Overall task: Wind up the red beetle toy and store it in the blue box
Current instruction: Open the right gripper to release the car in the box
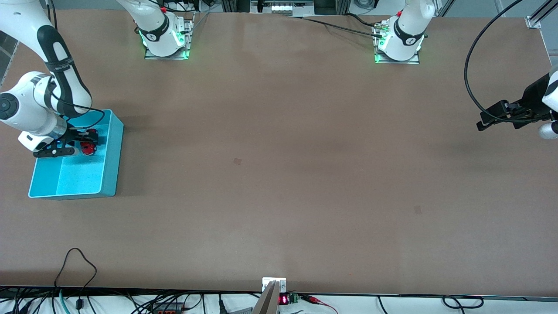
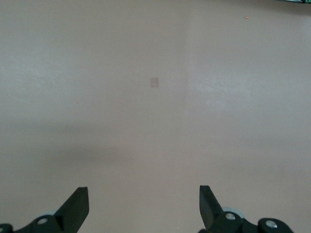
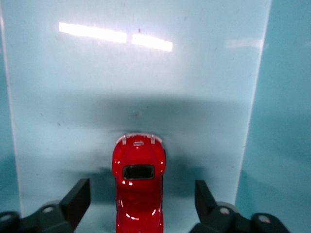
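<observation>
The red beetle toy [image 1: 89, 148] lies on the floor of the blue box [image 1: 111, 165], at the right arm's end of the table. My right gripper [image 1: 85, 145] is inside the box, open, with the toy between its fingers and a gap on each side. In the right wrist view the toy [image 3: 138, 187] sits between the two black fingers [image 3: 77, 199] of the right gripper [image 3: 143, 200] on the box floor [image 3: 121, 87]. My left gripper [image 1: 483, 124] waits open and empty over bare table at the left arm's end; its wrist view shows its fingers [image 2: 77, 208] apart over the tabletop.
The brown table [image 1: 279, 174] is bare apart from the box. The box's tall walls [image 3: 286, 121] stand close beside the right gripper. Cables run along the table's edge nearest the front camera [image 1: 74, 261].
</observation>
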Robot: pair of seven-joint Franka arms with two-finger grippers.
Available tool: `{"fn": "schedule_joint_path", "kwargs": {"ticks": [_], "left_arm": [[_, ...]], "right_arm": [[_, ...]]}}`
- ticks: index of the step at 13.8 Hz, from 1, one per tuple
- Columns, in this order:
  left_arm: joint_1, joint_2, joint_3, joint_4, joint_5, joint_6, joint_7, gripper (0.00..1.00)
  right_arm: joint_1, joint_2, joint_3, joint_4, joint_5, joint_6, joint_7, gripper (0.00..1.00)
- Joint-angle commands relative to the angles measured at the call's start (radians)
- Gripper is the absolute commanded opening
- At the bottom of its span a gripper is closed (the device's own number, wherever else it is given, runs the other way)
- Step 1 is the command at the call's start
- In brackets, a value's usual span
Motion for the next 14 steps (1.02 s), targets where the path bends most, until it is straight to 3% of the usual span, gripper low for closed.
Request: {"fn": "schedule_joint_path", "kwargs": {"ticks": [1, 5, 9, 11, 14], "left_arm": [[-0.002, -0.011, -0.007, 0.004, 0.020, -0.009, 0.009, 1.00], [-0.002, -0.009, -0.005, 0.004, 0.020, -0.006, 0.013, 1.00], [-0.004, -0.011, -0.007, 0.008, 0.020, -0.006, 0.013, 1.00], [-0.004, -0.009, -0.007, 0.008, 0.020, -0.004, 0.015, 1.00], [-0.002, -0.009, -0.016, 0.008, 0.019, -0.004, 0.015, 1.00]], "right_arm": [[-0.004, -0.079, 0.044, 0.095, 0.001, -0.203, -0.016, 1.00], [-0.002, -0.144, 0.140, 0.380, 0.003, -0.636, -0.004, 1.00], [0.001, -0.205, 0.229, 0.604, 0.003, -0.927, 0.047, 1.00], [0.015, -0.234, 0.251, 0.699, 0.007, -1.046, 0.049, 1.00], [0.067, -0.291, 0.243, 0.741, 0.009, -1.115, 0.049, 1.00]]}}
